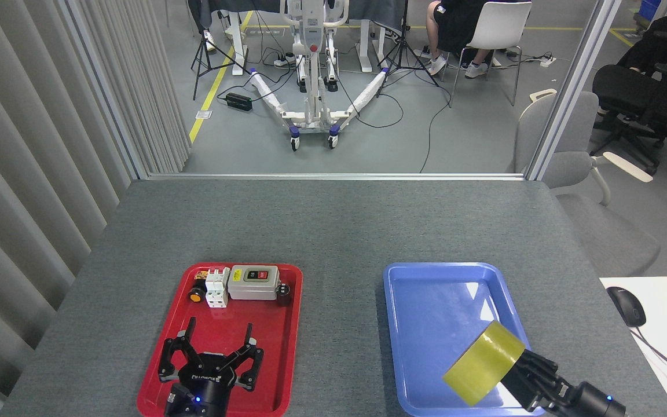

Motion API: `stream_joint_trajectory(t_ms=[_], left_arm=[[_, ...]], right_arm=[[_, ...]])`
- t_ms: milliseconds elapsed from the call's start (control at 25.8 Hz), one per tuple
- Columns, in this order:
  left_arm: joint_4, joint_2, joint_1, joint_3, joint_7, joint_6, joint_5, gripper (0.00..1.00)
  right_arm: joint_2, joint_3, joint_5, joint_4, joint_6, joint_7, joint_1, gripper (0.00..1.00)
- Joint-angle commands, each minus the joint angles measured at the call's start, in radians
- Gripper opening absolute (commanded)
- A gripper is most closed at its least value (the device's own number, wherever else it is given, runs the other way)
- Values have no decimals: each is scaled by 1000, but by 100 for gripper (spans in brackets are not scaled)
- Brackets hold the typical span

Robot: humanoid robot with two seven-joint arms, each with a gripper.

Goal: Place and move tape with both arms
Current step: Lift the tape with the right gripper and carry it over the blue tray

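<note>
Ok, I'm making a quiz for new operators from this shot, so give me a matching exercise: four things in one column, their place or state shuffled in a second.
Things:
1. tape
2. left gripper
3. grey switch box
4. computer mouse

Places or states:
A. at the far end of the red tray
B. open, empty, above the red tray
C. held by the right gripper over the blue tray
D. on the white desk, right of the table

Pairs: 1-C, 2-B, 3-A, 4-D
</note>
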Motion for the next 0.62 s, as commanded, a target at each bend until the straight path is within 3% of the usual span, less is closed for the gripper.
stream_joint_trajectory(t_ms=[0, 155, 232, 348, 503, 580], left_arm=[[1, 0, -1, -21, -49, 6, 0, 100], [-7, 0, 1, -39, -72, 6, 60, 100], [-4, 2, 1, -42, -76, 6, 63, 100], [-1, 3, 1, -42, -79, 6, 60, 100], [-2, 12, -2, -49, -79, 6, 60, 100], [-2, 12, -4, -70, -79, 6, 60, 100]], right_arm=[[-83, 10, 5, 4, 193, 1, -56, 23], [-92, 68, 5, 27, 332, 0, -140, 21], [-104, 97, 8, 44, 395, 0, -155, 11], [-135, 179, 19, 70, 497, 1, -191, 4], [-161, 281, 42, 180, 645, 1, -327, 0], [-191, 395, 57, 266, 711, 1, -419, 0]])
